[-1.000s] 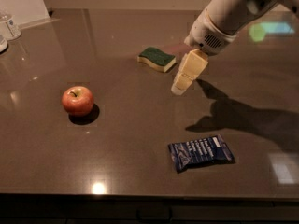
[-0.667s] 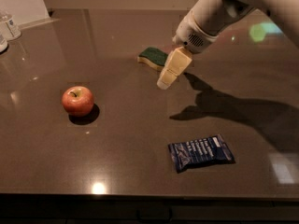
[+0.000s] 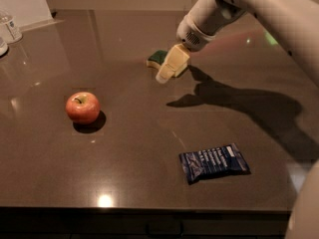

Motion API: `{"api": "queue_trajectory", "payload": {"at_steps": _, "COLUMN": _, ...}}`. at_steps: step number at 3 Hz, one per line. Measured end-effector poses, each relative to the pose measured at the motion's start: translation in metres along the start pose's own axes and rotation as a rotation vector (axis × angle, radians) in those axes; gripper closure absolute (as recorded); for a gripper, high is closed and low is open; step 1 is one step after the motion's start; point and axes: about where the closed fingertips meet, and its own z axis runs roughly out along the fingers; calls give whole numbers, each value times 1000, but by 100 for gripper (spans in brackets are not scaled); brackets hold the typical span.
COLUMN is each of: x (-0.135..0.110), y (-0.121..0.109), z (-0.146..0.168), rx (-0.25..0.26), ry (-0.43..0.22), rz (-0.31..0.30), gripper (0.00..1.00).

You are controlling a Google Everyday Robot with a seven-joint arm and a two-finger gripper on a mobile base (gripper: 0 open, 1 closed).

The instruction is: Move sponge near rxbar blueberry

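The sponge (image 3: 158, 58), dark green on top with a pale yellow edge, lies on the dark table toward the back centre. My gripper (image 3: 165, 75), with cream-coloured pads, comes in from the upper right and hangs directly in front of the sponge, covering its right part. I cannot tell whether it touches the sponge. The rxbar blueberry (image 3: 214, 163), a flat navy wrapper with white print, lies at the front right, well apart from the sponge.
A red apple (image 3: 82, 107) sits at the left middle of the table (image 3: 124, 148). Clear containers (image 3: 11, 27) stand at the far left back edge. The table's front edge runs along the bottom. My arm (image 3: 264, 9) fills the upper right.
My gripper has moved left across the table and now overlaps the sponge's right side. The sponge, bar and apple have not moved.
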Motion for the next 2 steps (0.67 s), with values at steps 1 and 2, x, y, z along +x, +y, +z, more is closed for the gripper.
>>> {"api": "queue_trajectory", "payload": {"at_steps": 1, "x": 1, "y": -19, "z": 15, "rx": 17, "ry": 12, "rz": 29, "gripper": 0}}
{"api": "queue_trajectory", "payload": {"at_steps": 2, "x": 7, "y": -30, "z": 30, "rx": 22, "ry": 39, "rz": 46, "gripper": 0}}
